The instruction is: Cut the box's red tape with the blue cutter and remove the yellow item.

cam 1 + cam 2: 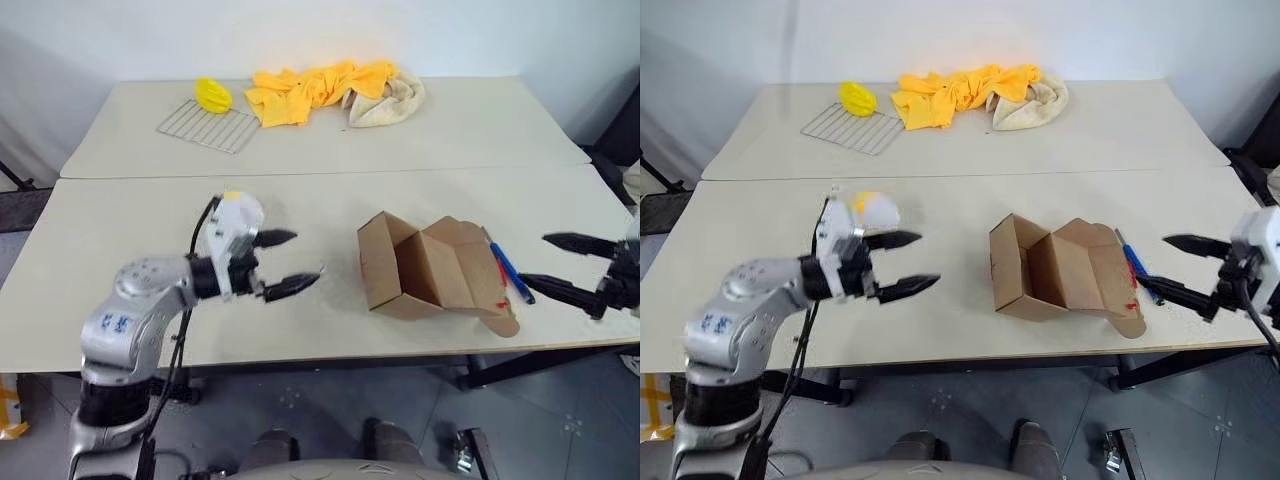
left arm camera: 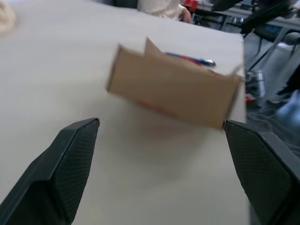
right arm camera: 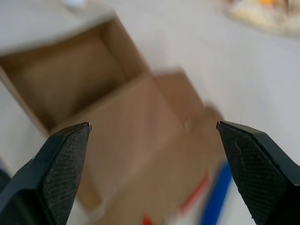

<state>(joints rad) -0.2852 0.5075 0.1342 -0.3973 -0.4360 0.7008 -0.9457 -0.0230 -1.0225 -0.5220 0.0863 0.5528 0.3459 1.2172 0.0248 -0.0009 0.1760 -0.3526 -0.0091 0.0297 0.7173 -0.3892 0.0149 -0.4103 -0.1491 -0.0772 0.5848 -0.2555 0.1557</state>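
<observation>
Box [image 1: 430, 268] first: the brown carton sits upright near the front edge of the near table [image 1: 100, 230], flaps splayed wide and its inside looking empty, so the cutting appears done. Both arms stand off it with nothing in them: the left gripper [image 1: 288, 262] hovers at the box's 9 o'clock, well apart, its two black fingers spread and empty; the right gripper [image 1: 562, 264] hangs at 3 o'clock over the table, likewise spread and empty. On the far table, toward 11 o'clock from the box, a yellow item [image 1: 213, 96] rests at the corner of a wire rack [image 1: 205, 127], beside a heap of yellow cloth [image 1: 310, 90]; whether this is the thing taken from the box I cannot tell for sure, though it seems likely. Blue cutter [image 1: 511, 270] lies flat on the table just beside the box's 3 o'clock flap. Red tape [image 1: 1131, 284] survives as small red scraps on that flap's edge. By this reading little or nothing is left.
</observation>
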